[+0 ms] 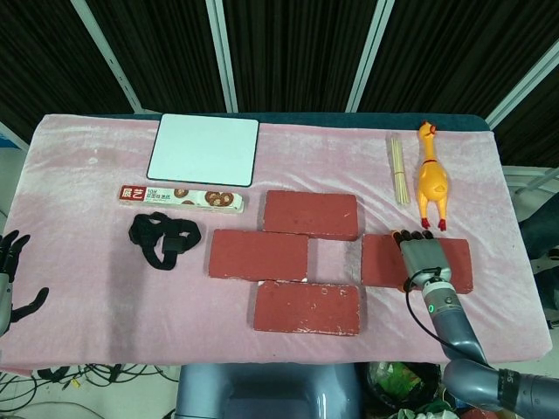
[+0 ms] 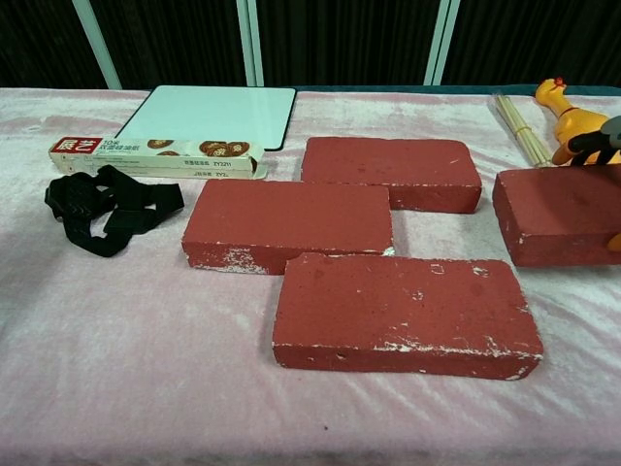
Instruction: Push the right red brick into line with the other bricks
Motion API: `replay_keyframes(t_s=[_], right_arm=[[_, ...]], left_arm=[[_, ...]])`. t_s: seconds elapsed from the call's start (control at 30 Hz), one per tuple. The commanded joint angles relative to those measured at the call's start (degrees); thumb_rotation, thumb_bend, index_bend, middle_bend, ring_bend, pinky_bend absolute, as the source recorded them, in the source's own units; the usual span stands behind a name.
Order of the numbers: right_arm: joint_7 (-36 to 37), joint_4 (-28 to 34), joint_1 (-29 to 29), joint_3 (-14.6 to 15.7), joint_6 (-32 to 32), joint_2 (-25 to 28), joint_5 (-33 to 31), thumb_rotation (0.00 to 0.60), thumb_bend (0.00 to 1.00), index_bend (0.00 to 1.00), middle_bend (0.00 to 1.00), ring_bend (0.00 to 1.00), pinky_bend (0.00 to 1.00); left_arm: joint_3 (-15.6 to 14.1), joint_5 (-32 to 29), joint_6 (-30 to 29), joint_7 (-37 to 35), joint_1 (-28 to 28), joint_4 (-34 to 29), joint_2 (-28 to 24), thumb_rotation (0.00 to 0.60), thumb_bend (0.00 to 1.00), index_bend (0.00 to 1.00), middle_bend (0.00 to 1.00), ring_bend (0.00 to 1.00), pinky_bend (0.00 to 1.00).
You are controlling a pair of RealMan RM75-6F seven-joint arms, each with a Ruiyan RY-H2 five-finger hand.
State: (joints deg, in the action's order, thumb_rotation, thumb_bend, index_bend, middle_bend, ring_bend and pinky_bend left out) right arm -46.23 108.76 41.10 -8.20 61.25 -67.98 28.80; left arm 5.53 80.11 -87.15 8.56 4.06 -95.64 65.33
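Note:
Three red bricks lie flat and staggered mid-table: a far one (image 1: 311, 215), a middle-left one (image 1: 258, 255) and a near one (image 1: 307, 307). The right red brick (image 1: 380, 260) lies flat to their right, apart from them and parallel to them. My right hand (image 1: 422, 260) lies on top of it, fingertips over its far edge. In the chest view this brick (image 2: 553, 216) sits at the right border, with dark fingertips (image 2: 594, 144) behind it and an orange part of the hand at its near side. My left hand (image 1: 10, 271) hangs by the table's left edge, fingers apart, holding nothing.
A yellow rubber chicken (image 1: 431, 177) and a bundle of wooden sticks (image 1: 398, 168) lie just beyond the right brick. At the far left are a white board (image 1: 204, 149), a biscuit box (image 1: 181, 198) and a black strap (image 1: 164, 239). Pink cloth (image 1: 79, 218) covers the table.

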Motion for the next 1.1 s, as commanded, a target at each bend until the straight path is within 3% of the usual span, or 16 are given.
replay_keyframes(t_s=[0.03,1.1], right_arm=[[-1.4,0.9,1.9,-0.5,1.9,-1.5,-2.2,0.6,0.04,0.15,0.26,0.31,0.1],[1.5,-0.7,6.1,0.0,4.0,-8.6,-2.4,0.6,0.05,0.15,0.27,0.31,0.1]], left_arm=[[0.0,0.0,0.0,0.0,0.0,0.0,0.0,0.6,0.25,0.1,0.06,0.0,0.0],[0.2,-0.7,0.0,0.4,-0.1,-0.1,0.1,0.6,0.25,0.1,0.06,0.0,0.0]])
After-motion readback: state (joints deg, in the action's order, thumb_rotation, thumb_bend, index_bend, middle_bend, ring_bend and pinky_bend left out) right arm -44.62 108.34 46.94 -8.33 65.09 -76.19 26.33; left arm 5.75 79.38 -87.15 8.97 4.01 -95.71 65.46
